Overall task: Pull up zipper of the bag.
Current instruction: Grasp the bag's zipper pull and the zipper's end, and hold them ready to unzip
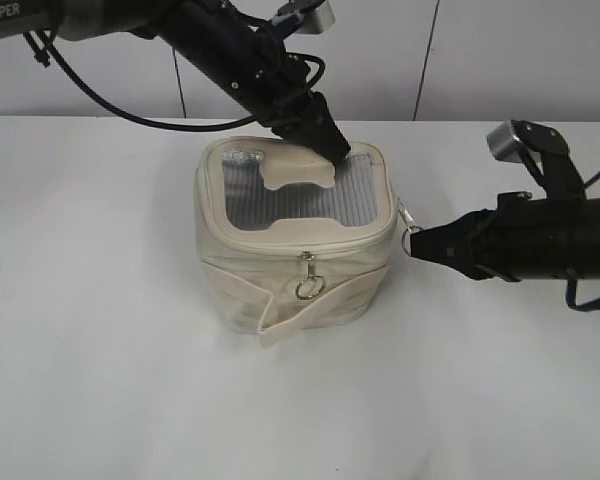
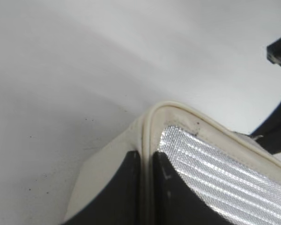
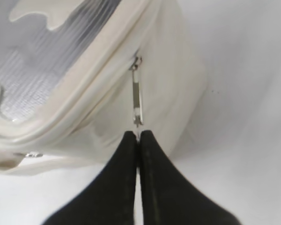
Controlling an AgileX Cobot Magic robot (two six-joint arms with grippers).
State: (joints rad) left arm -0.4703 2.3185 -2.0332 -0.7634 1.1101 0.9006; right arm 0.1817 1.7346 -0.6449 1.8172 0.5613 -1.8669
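Note:
The cream bag (image 1: pixel 290 275) stands mid-table, with a grey mesh top and a cream patch (image 1: pixel 298 168). My left gripper (image 1: pixel 332 150) is shut on the bag's top rim at its far right edge; in the left wrist view (image 2: pixel 147 161) the piped rim (image 2: pixel 178 110) runs between the fingers. My right gripper (image 1: pixel 412 243) is shut on a silver zipper pull (image 3: pixel 137 96) at the bag's right side, held taut away from the zipper line (image 3: pixel 98 70). A second pull with a ring (image 1: pixel 307 285) hangs on the front face.
The white table (image 1: pixel 100 380) extends all round the bag. A white wall (image 1: pixel 480 60) with panel seams stands behind. Cables trail from the left arm at the upper left.

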